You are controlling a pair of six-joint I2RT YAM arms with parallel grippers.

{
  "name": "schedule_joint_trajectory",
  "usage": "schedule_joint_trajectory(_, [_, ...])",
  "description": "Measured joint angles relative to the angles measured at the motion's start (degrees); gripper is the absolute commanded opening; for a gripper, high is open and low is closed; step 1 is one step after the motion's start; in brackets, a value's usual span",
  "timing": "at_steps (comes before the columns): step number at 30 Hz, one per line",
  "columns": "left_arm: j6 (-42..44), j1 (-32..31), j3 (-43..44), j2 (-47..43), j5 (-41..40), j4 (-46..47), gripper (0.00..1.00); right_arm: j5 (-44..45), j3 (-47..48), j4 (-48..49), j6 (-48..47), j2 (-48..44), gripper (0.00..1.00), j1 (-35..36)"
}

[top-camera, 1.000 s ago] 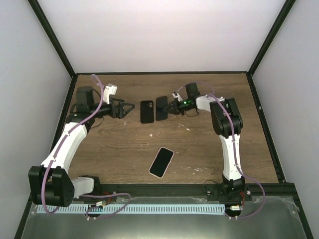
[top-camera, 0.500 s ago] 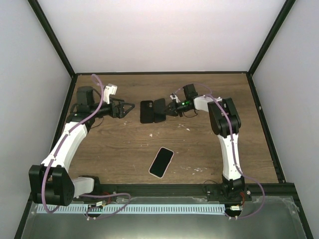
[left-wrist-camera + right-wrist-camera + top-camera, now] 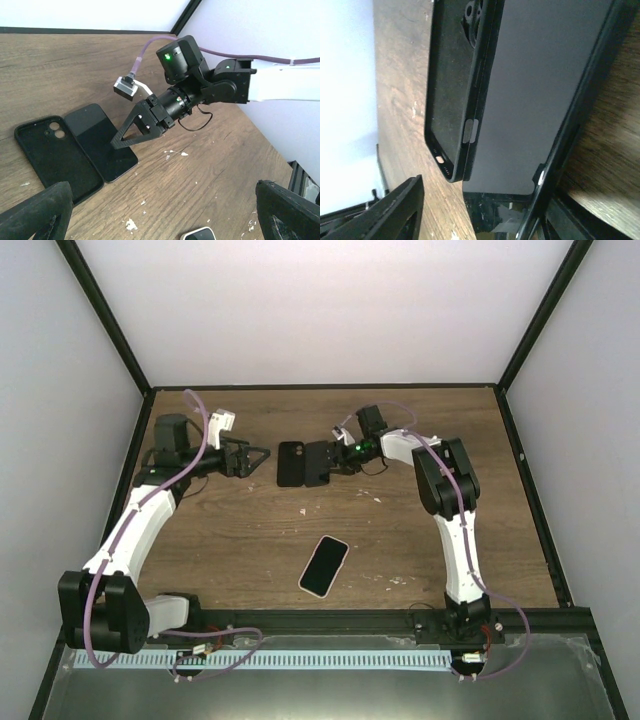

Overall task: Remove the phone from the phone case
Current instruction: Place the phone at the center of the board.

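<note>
Phone (image 3: 320, 462) is already out of the phone case (image 3: 291, 462). It's lying flat on the tabletop (image 3: 400, 530) just right of the case, with their long edges touching.

Going outward from the arm bases: well in front of the case and a bit to its right there's a second phone (image 3: 324, 565) with a light rim and a dark screen. It sits at a slant and nothing's touching it. A few pale flecks dot the wood between it and the case.

Further out, level with the case, the left end effector (image 3: 262, 455) sits just left of it, not touching. Its fingers are spread wide and there's nothing in them.

On the case's other side, past the phone, the right end effector (image 3: 338, 458) is down low with its fingers apart, not gripping anything. One finger (image 3: 142, 125) has its tip at the phone edge facing away from the case, and looks to be touching it.

The case itself is empty, hollow side up, camera cutout at its far end.
</note>
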Motion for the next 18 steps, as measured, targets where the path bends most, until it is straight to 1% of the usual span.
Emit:
schedule_joint_trajectory(1, [0.0,0.0,-0.1,0.0,-0.1,0.1,1.00,1.2,0.0,-0.3,-0.7,-0.3,0.65,0.5])
schedule_joint_trajectory(3, [0.0,0.0,-0.3,0.0,-0.3,0.2,1.00,3.6,0.1,-1.2,-1.8,-1.3,0.68,1.5])
schedule_joint_trajectory(4, [0.0,0.0,-0.4,-0.1,-0.5,0.2,1.00,5.2,0.1,-1.5,-2.4,-1.9,0.71,1.9])
schedule_joint_trajectory(8, [0.0,0.0,-0.7,-0.3,-1.5,0.2,1.00,9.4,0.1,-2.9,-3.3,-3.4,0.96,3.0])
schedule_joint_trajectory(9, [0.2,0.1,-0.8,-0.5,-2.1,0.1,1.00,10.2,0.1,-3.0,-3.9,-4.0,0.99,3.2])
schedule_joint_trajectory(13, [0.9,0.2,-0.8,-0.8,-3.8,0.0,1.00,13.0,-0.1,-3.2,-4.9,-5.6,1.00,3.4])
schedule_joint_trajectory(18, [2.1,0.8,-0.8,-1.8,-7.5,-1.2,1.00,13.6,-0.3,-3.5,-6.1,-7.0,1.00,3.3])
